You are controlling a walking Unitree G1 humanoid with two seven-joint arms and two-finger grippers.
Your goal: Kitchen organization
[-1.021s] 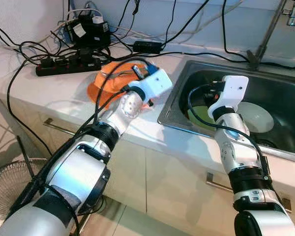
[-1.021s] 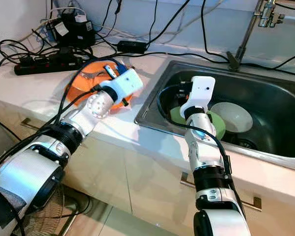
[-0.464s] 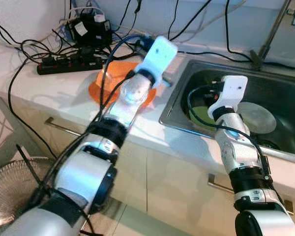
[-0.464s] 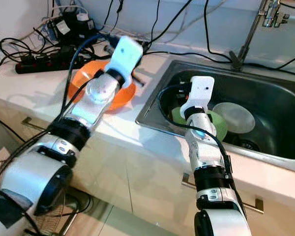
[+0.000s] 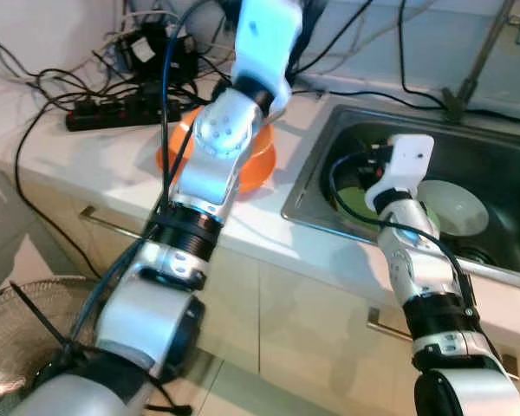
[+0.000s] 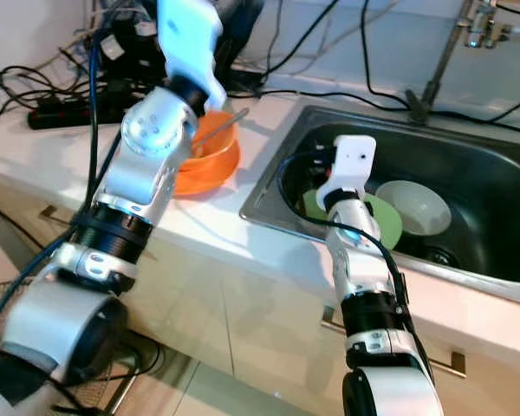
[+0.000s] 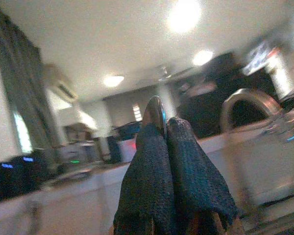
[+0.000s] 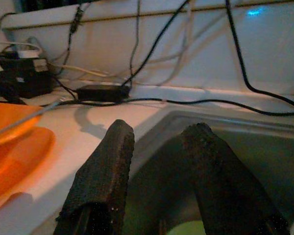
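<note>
1. The left arm is raised high over the counter point(image 5: 87, 165), its white wrist housing at about 12 o'clock in the head views, above the orange bowl point(image 6: 210, 161).
2. In the left wrist view the left gripper point(image 7: 164, 128) points up toward a ceiling with lamps; its two black fingers point(image 7: 147, 166) are pressed together on a thin metal utensil point(image 7: 156, 110), whose rounded tip pokes out just past the fingertips (a spoon or similar, too blurred to say which).
3. The orange bowl sits on the white counter just beside the sink's left rim, at roughly 10 o'clock from the right arm. A thin grey metal rod point(image 6: 215, 126) leans against its rim, and the bowl seems to rest on an orange plate point(image 8: 19, 156).
4. The right arm reaches forward over the front edge of the steel sink point(image 5: 312, 195). In the right wrist view the right gripper point(image 8: 159, 142) has its fingers parted, with nothing between them, hovering over the sink's left part.
5. In the basin lie a green plate point(image 6: 386, 221) and, at its 3 o'clock, a white bowl point(image 6: 420, 208) touching or overlapping it.
6. At 11 o'clock on the counter, a black power strip point(image 5: 121, 113) and tangled black cables point(image 5: 61, 87) run along the wall; the tap's stem point(image 6: 438, 61) rises behind the sink at 1 o'clock.
</note>
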